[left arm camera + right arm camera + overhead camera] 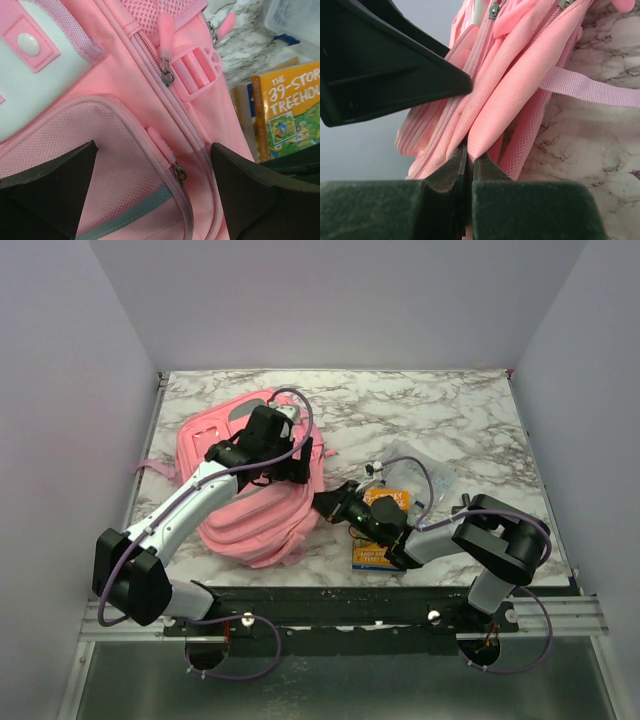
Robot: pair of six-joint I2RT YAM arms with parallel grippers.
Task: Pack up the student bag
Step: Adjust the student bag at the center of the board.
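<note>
The pink student bag lies on the left half of the marble table. My left gripper hovers over its right side, open. In the left wrist view its fingers stand wide apart either side of a pink zipper pull on the mesh front pocket of the bag, and nothing is between them. My right gripper is at the bag's right edge. In the right wrist view it is shut on a fold of the bag's pink fabric.
An orange and yellow book lies under the right arm near the table's front edge. A clear plastic pouch sits behind it. A pink strap trails on the marble table. Grey walls enclose three sides.
</note>
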